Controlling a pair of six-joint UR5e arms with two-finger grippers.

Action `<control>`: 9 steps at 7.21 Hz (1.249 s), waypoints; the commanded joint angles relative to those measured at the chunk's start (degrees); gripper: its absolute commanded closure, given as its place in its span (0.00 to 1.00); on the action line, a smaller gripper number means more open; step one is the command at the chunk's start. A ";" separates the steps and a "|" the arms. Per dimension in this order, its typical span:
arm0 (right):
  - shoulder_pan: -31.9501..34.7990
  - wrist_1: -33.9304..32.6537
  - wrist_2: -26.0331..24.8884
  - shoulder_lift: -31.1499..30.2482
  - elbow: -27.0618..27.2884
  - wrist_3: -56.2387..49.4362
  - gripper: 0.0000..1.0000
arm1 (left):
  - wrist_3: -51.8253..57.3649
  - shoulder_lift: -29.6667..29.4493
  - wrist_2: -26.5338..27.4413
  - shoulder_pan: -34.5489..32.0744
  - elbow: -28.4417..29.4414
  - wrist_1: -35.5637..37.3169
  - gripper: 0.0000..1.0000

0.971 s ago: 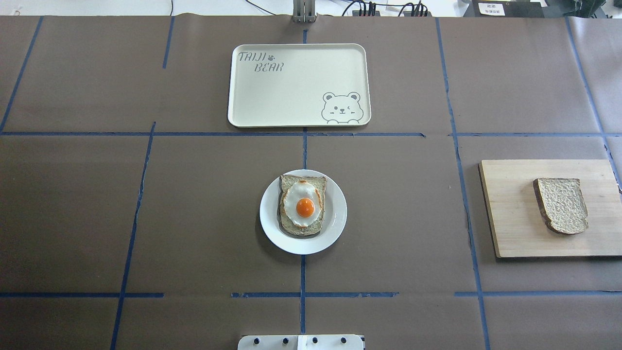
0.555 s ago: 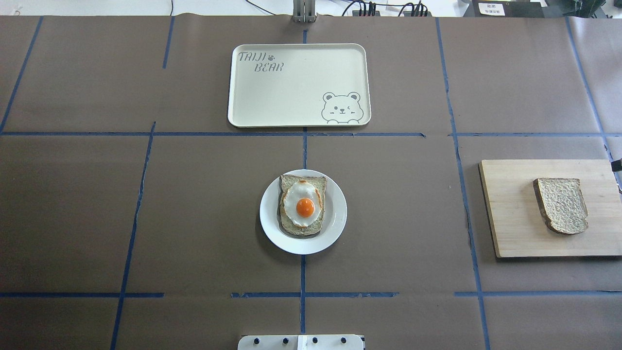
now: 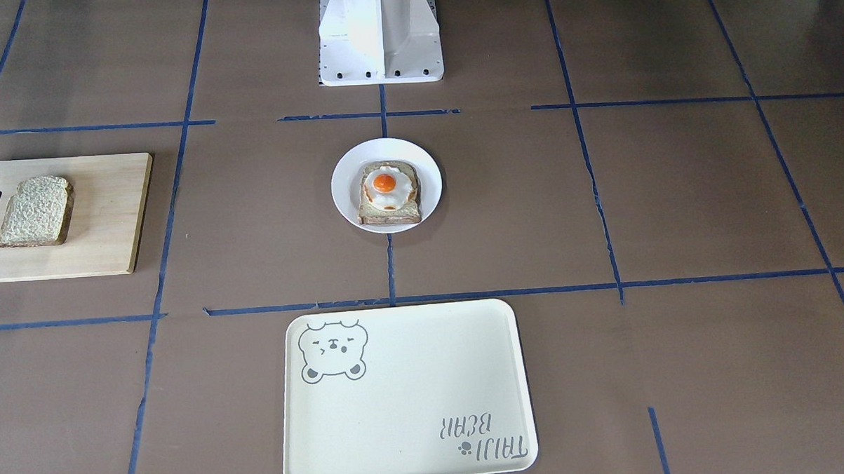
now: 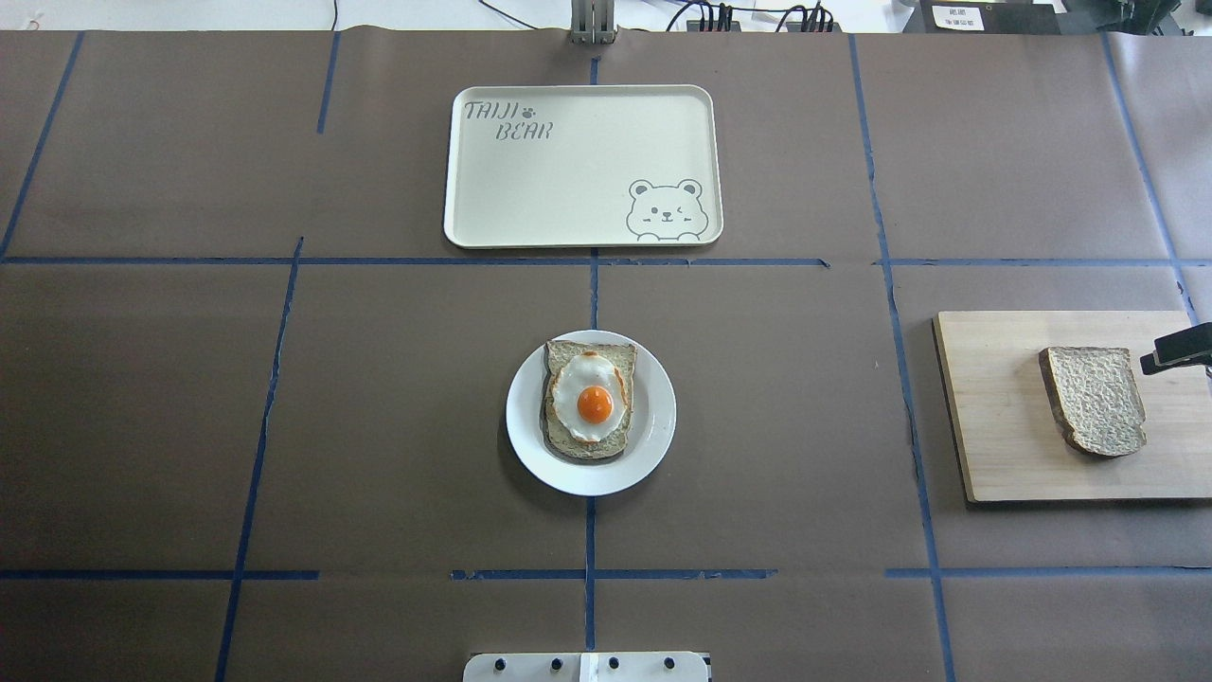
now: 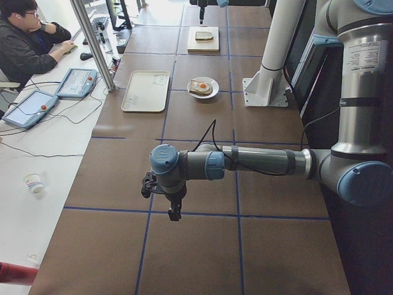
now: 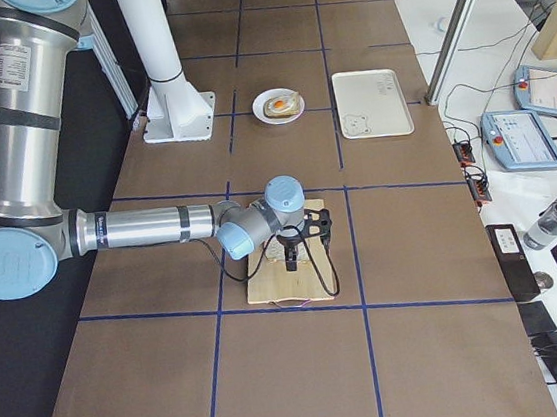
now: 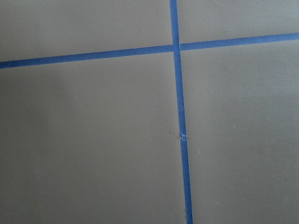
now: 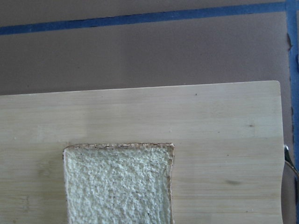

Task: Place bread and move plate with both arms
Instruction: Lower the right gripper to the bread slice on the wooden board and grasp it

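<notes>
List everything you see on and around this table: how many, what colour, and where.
bread: one, tan with brown crust, flat on the cutting board
cutting board: one, pale wood, robot's right end of the table
plate: one, white, table centre
egg-topped slice: one, tan under white-and-orange egg, on the plate
tray: one, cream, bear drawing, beyond the plate
table: one, brown, blue tape lines
base: one, white, robot's edge
person: one, dark top, at a side desk
right arm: grey, over the board
right gripper: black, beside the bread, state unclear
left arm: grey, over bare table
left gripper: black, pointing down, state unclear
</notes>
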 commanded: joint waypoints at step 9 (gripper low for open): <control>-5.75 6.99 -1.24 1.61 -6.96 4.72 0.21 | 0.00 -0.09 0.00 0.03 0.00 0.00 0.00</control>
